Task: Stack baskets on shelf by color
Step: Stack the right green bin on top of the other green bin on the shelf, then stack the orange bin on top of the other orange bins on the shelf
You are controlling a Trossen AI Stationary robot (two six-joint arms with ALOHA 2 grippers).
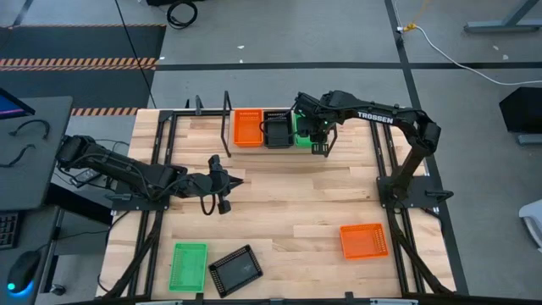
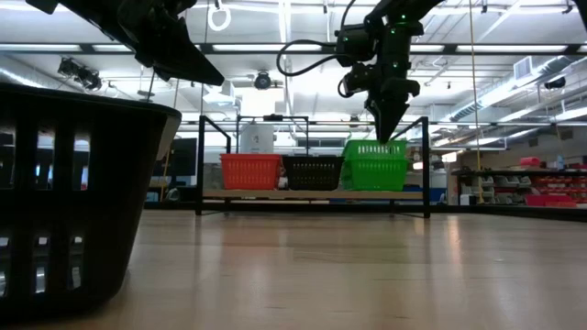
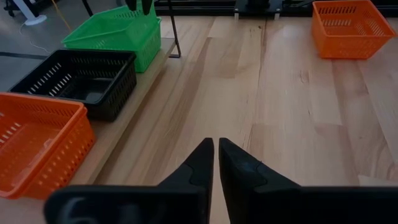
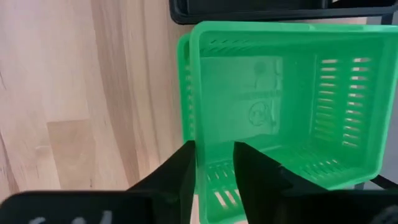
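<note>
While its two dark fingers stand slightly apart astride the near wall of a green basket, the right gripper hangs over the end of the shelf, neither finger visibly pressing that wall, so the hold looks let go. Directly beneath it, that green basket sits skewed on another green one, the pair making the tallest stack on the board. Just beside them, on the side away from the right arm's base, stands a black basket, and beyond that an orange basket, all three places in one row inside the black wire frame. Well back from the right gripper, near the right arm's base, a lone orange basket rests on the wooden table. Out over the middle of the table, well short of the shelf, the left gripper hovers with its fingers pinched nearly together and nothing between them. Farthest from both, at the table's front edge beside the left arm, lie a single green basket and, next to it, a black basket turned at an angle.
</note>
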